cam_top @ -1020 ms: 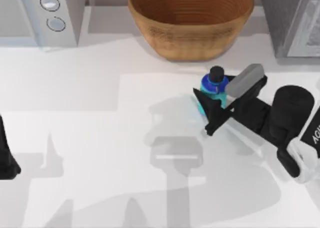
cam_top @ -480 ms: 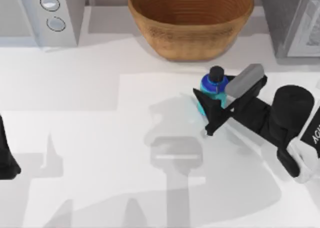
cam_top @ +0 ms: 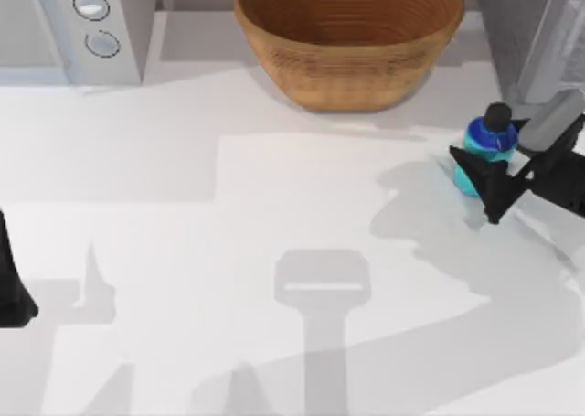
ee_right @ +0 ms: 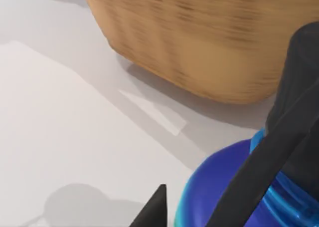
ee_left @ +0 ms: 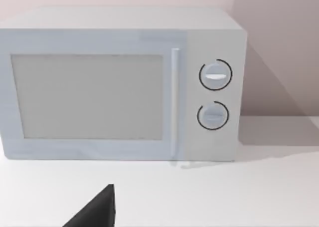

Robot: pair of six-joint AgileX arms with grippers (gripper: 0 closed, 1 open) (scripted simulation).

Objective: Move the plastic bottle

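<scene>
The plastic bottle (cam_top: 486,146), a small cyan cylinder with a blue shoulder and black cap, is upright near the table's right edge, in front of and to the right of the wicker bowl (cam_top: 348,34). My right gripper (cam_top: 482,186) is shut on it, one black finger on each side of its body. Its shadow falls on the table to the left. In the right wrist view the bottle's blue shoulder (ee_right: 219,192) is very close, with a dark finger (ee_right: 259,174) across it and the bowl (ee_right: 199,37) behind. My left arm (cam_top: 11,288) is parked at the left edge.
A white microwave (cam_top: 69,23) stands at the back left, and its door and two dials face the left wrist camera (ee_left: 119,87). A grey appliance (cam_top: 535,32) stands at the back right, close behind the bottle. The white table (cam_top: 228,251) spreads open across the middle and front.
My right gripper has carried the bottle about a hundred pixels to the right and slightly back, from the table's middle right to near the right edge. The left arm has not moved.
</scene>
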